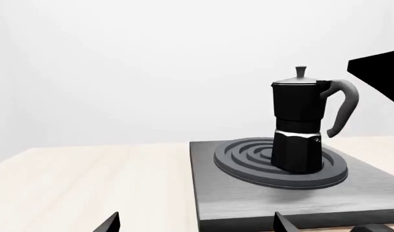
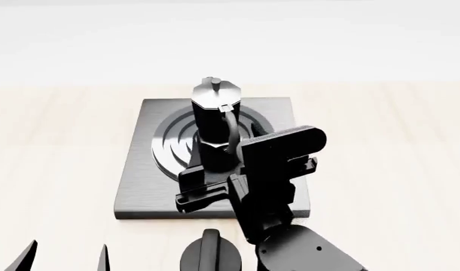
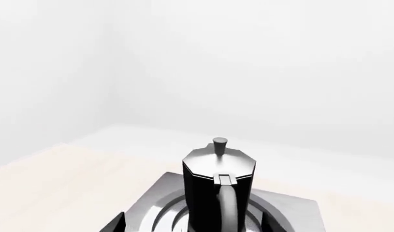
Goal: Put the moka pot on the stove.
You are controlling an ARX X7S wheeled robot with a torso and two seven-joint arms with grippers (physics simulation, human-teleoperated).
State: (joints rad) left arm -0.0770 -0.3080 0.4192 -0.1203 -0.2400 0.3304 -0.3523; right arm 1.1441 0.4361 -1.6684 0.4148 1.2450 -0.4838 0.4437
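Observation:
The black moka pot (image 1: 300, 125) with its silver lid stands upright on the raised rings of the grey stove (image 1: 248, 193). From the head view the pot (image 2: 212, 110) is at the plate's (image 2: 139, 186) middle, handle turned toward me. My right gripper (image 3: 191, 223) is open just short of that handle, lined up with it and not touching the pot (image 3: 216, 179). My left gripper (image 1: 193, 223) is open and holds nothing, low at the near left (image 2: 64, 257), short of the stove's edge.
A round black dial knob (image 2: 211, 254) lies on the light wooden table (image 2: 56, 141) just in front of the stove. My right arm (image 2: 275, 169) hangs over the stove's near right part and shows as a black shape (image 1: 377, 77).

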